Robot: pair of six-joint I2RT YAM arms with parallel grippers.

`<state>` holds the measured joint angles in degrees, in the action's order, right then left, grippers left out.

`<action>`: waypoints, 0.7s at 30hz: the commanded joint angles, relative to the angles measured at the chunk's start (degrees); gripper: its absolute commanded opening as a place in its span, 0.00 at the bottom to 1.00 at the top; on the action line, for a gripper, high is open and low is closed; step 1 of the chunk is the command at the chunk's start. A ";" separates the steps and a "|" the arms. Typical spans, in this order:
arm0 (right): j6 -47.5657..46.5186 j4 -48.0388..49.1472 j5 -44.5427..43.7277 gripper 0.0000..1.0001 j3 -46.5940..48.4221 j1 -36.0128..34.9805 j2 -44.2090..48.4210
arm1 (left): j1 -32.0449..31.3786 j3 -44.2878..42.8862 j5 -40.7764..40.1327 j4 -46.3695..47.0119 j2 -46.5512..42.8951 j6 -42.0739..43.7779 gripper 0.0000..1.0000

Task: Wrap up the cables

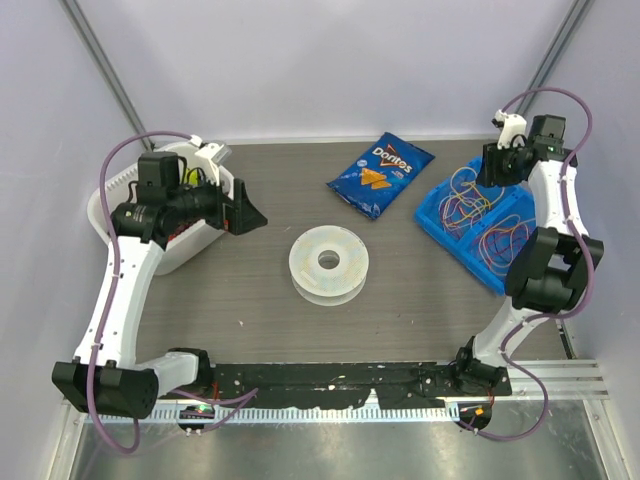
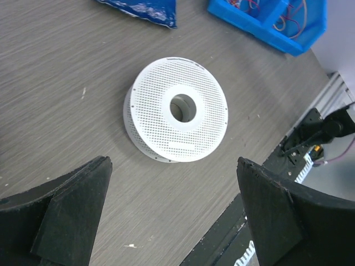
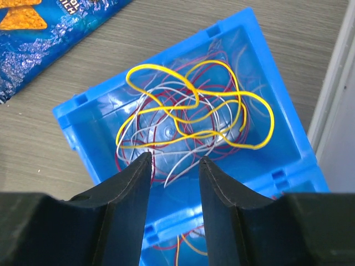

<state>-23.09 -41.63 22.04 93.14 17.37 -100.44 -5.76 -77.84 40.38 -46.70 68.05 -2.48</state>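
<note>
Cables [image 3: 191,111] lie tangled in the blue bin [image 3: 266,50] on the right, yellow loops atop white and red. They look light, limp and snag-prone, so I'd pinch one raised yellow loop. The right gripper [image 3: 175,160] hovers above them, parted and empty; the left gripper [image 2: 172,163] gapes wide near the spool [image 2: 150,105]. Only the overhead view shows most of the bin's second compartment; the wrist view separates strands.

1. Shows the right hand [image 3: 175,163] at the bottom edge, black jaws parted, nothing pinched between.
2. Looks down into a blue bin [image 3: 288,116] on the grey desk [image 3: 183,27].
3. Finds the cables [image 3: 188,116] tangled in the far compartment: yellow loops on top, white and dark red beneath.
4. Catches more strands in the nearer compartment, partly hidden by the hand.
5. Shows a blue chip bag [image 3: 50,39] top left, apart from the bin.
</note>
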 commanded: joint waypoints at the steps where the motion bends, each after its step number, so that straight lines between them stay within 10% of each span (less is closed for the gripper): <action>1: -1.17 4.36 4.15 0.45 4.50 0.12 -2.99 | -0.13 1.73 6.73 4.69 -2.48 2.30 1.00; 21: -0.90 7.09 6.60 0.41 12.41 -0.14 -16.27 | -0.13 3.13 8.05 5.83 -0.90 2.13 1.00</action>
<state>-23.83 -36.95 25.80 102.61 17.37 -117.05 -5.78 -75.44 46.74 -44.05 67.11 -0.97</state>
